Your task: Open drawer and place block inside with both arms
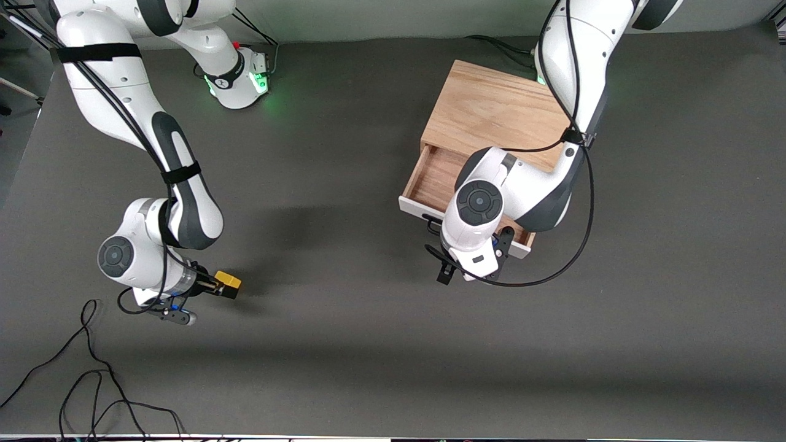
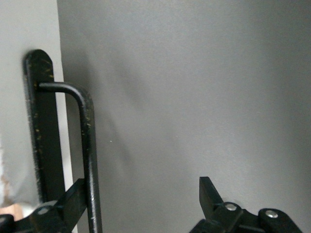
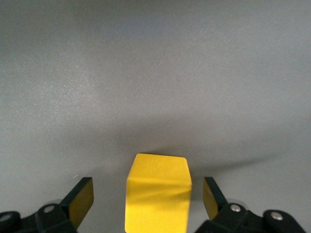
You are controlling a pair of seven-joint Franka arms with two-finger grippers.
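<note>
The right gripper (image 1: 222, 286) sits low at the table toward the right arm's end, with its fingers (image 3: 80, 199) spread wide on either side of the block (image 1: 228, 282). In the right wrist view the yellow cube stands between the two pads with a gap on each side, so nothing is clamped yet. If the fingers close while the cube sits off-centre, one pad may reach it first and push or twist it, leaving a corner pinch that could slip once lifted.

Toward the left arm's end, the drawer (image 1: 433, 178) is pulled partly out of the wooden box (image 1: 491, 110), and much of its opening lies under the left arm. The left gripper (image 1: 473, 261) is just in front of the white panel, open, with one finger (image 2: 73, 201) touching the black handle (image 2: 86, 155) and the other finger well clear of it. A careless pull away could snag the handle and tug the box askew, and the arm hanging over the tray may block the way in for the block.
</note>
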